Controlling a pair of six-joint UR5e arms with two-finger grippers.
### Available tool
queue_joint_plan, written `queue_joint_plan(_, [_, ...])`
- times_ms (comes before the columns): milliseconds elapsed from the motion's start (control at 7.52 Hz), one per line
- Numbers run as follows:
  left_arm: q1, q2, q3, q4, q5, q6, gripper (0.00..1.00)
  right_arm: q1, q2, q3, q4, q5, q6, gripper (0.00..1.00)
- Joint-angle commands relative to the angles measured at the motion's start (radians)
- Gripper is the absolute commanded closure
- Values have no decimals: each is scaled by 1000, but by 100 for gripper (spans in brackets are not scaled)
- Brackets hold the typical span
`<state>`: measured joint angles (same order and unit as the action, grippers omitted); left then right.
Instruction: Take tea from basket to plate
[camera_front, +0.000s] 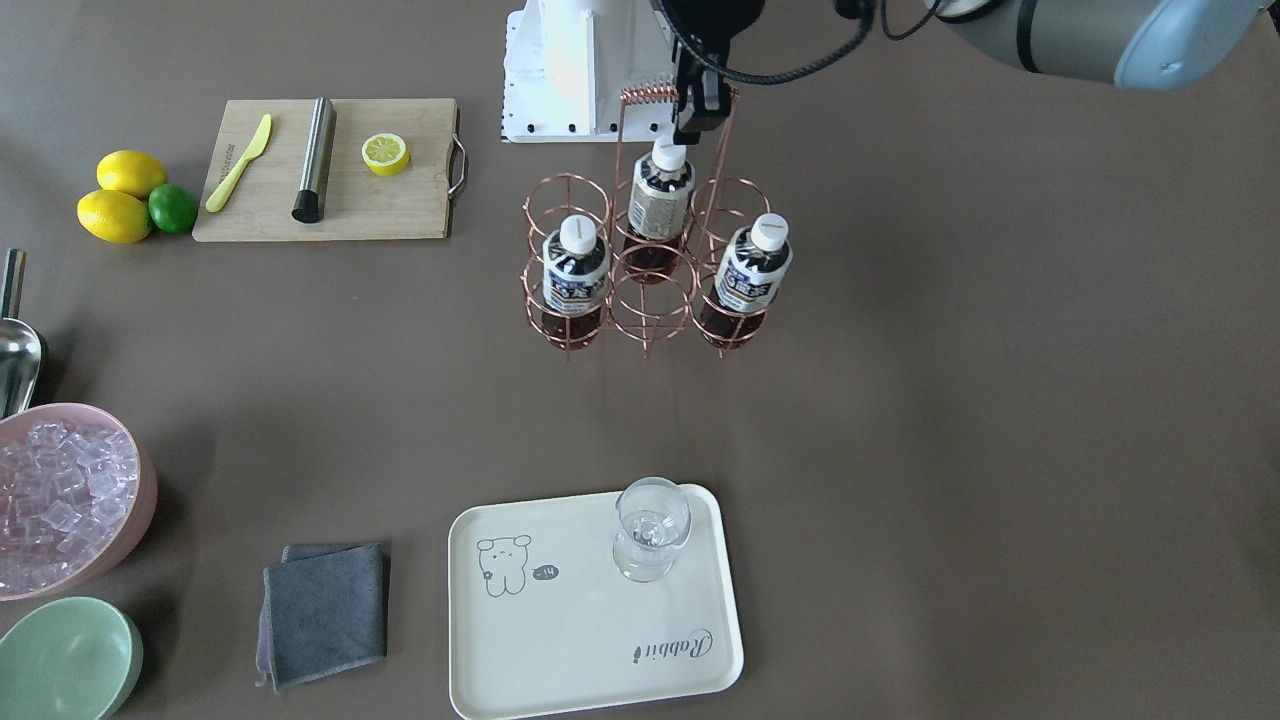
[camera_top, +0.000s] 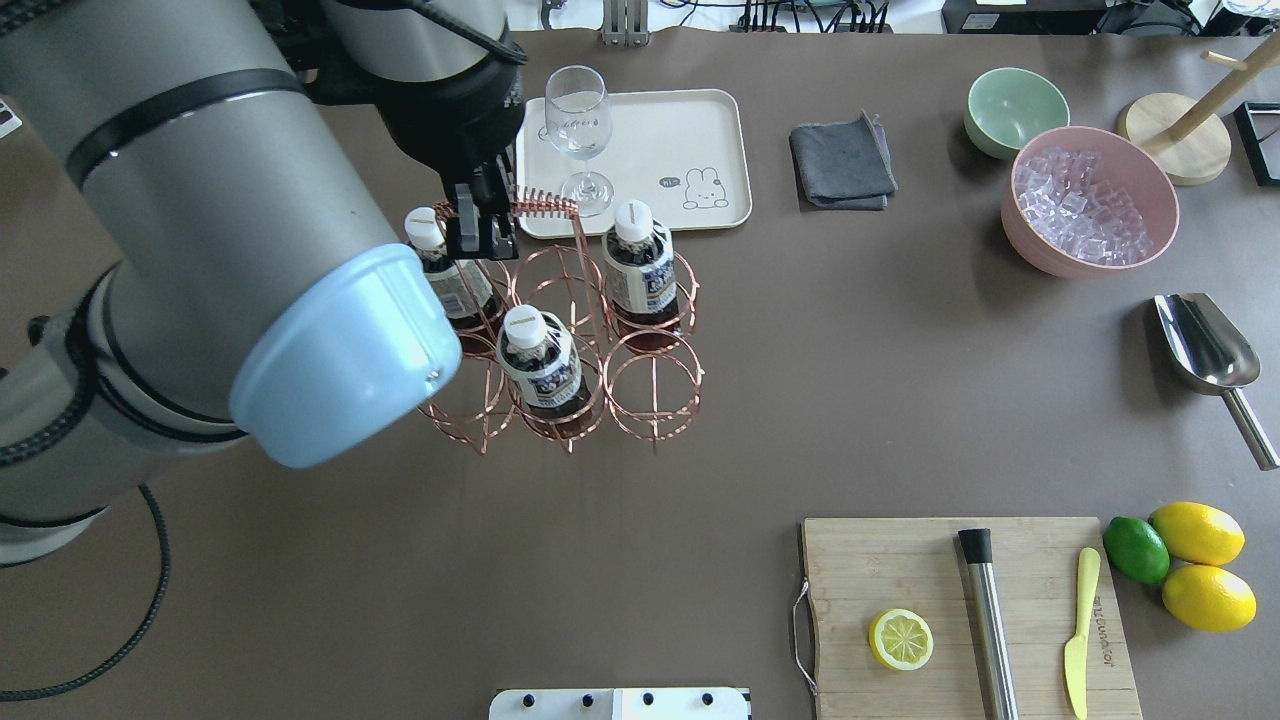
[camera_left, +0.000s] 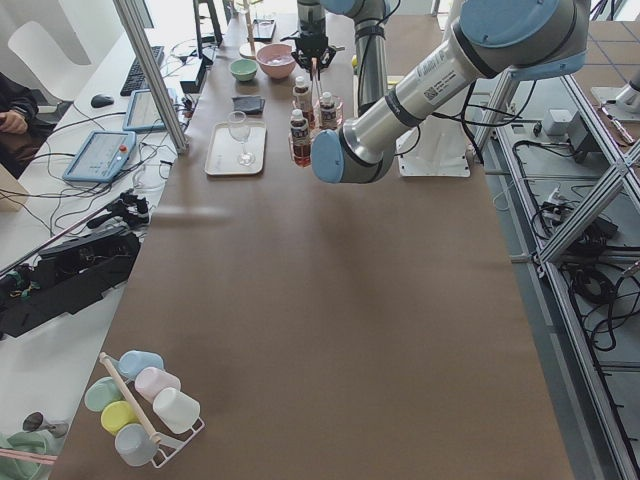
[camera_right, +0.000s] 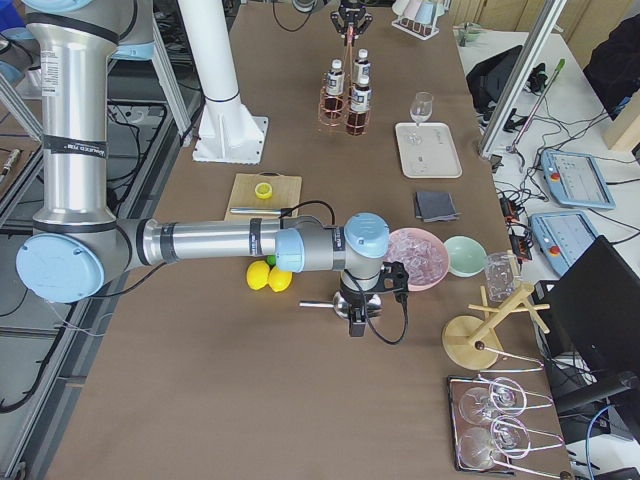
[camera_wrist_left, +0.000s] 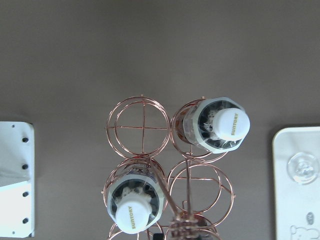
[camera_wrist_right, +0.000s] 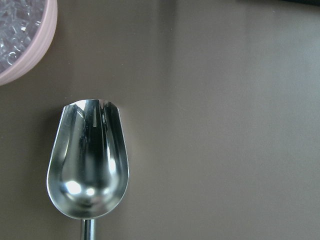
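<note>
The copper wire basket (camera_front: 650, 300) hangs from my left gripper over the table and holds three tea bottles (camera_front: 575, 265) (camera_front: 660, 195) (camera_front: 755, 275), each dark brown with a white cap. My left gripper (camera_front: 700, 112) is at the top of the basket's tall handle (camera_top: 545, 205). Its coil runs between the fingers, which look shut on it. The left wrist view looks down on two bottles (camera_wrist_left: 227, 125) (camera_wrist_left: 132, 210). The cream Rabbit plate (camera_front: 560, 640) lies beyond the basket with only a glass on it. My right gripper (camera_right: 355, 322) hovers over a metal scoop; I cannot tell whether it is open or shut.
A clear stemmed glass (camera_top: 578, 120) stands on the plate's corner nearest the basket. A grey cloth (camera_top: 840, 160), a green bowl (camera_top: 1015, 110) and a pink ice bowl (camera_top: 1090, 200) sit to the right. The scoop (camera_wrist_right: 87, 170) and a cutting board (camera_top: 880, 560) lie nearer me.
</note>
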<state>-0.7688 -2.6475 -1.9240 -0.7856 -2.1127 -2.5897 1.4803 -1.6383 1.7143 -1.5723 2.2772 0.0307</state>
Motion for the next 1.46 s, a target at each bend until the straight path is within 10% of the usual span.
queue_joint_plan(0, [158,-129,90,59,23,-67,100,0,-2,-24,0,1,-2,0])
queue_joint_plan(1064, [220,-74,106,39,49,8,100,-26,18,-38,5,7,-38,0])
queue_joint_plan(1330, [220,-54,102,40,49,46,100,-28,12,-77,151,5,-123,0])
